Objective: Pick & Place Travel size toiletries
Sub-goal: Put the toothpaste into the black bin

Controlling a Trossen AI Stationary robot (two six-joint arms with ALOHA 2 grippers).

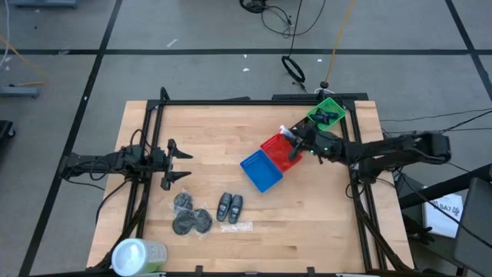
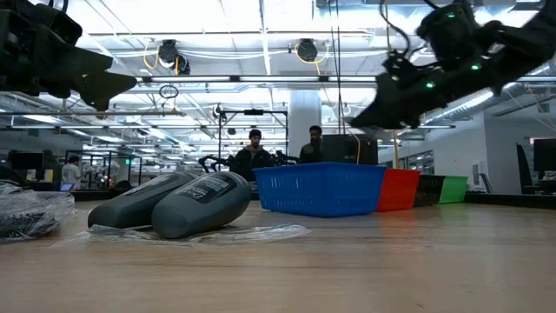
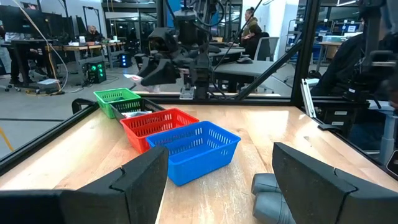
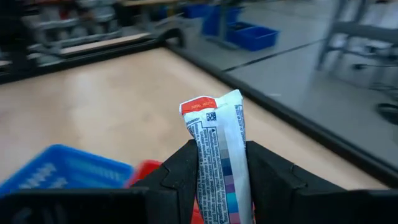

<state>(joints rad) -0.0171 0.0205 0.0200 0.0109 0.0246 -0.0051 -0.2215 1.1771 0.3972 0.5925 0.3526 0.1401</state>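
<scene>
Right wrist view, pincer [image 4: 221, 167] gripping crinkled white tube [image 4: 219, 149]

The right arm reaches in from the table's right side toward the middle. Its dark two-finger right gripper [image 1: 294, 138] is up in the air, and its fingers [image 4: 180, 171] squeeze a small white tube with an orange end [image 4: 219, 155]. The left arm is held up in the air on the left side. Its dark left gripper [image 1: 178, 164] has its fingers [image 3: 140, 177] spread wide apart, holding nothing.

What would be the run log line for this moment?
right hand: holds white tube, above red basket | left hand: open, waiting
</scene>
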